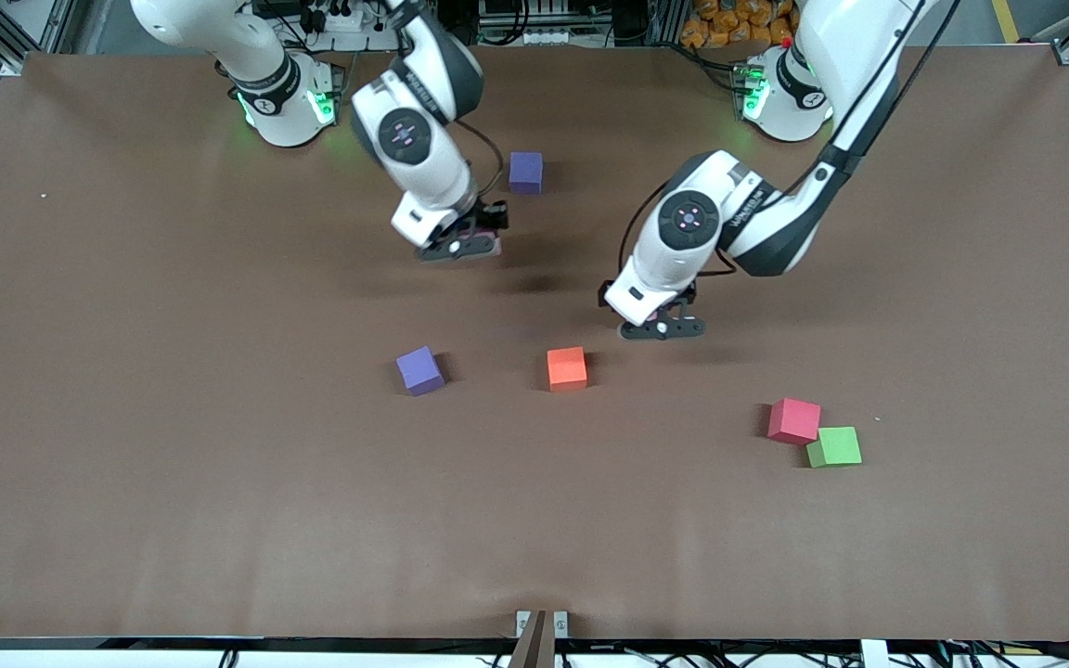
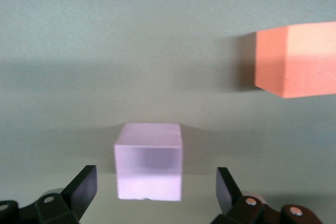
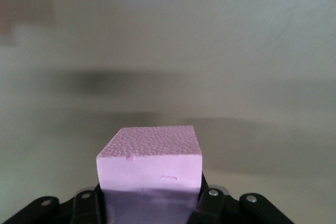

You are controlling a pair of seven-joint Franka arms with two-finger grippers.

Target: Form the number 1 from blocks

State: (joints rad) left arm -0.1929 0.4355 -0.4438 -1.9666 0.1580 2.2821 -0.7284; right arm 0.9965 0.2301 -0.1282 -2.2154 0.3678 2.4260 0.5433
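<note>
Pink cube sat squarely between the left gripper's spread fingers; the right gripper, airborne over the table, clamped another pink cube.

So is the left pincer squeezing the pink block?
No, the left pincer is open, with gaps between its fingers and the pink block.

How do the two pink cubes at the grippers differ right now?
The pink cube in the right gripper is clamped and lifted off the table. The pink cube under the left gripper sits on the table, loose between open fingers. Both look alike in colour and size.
</note>
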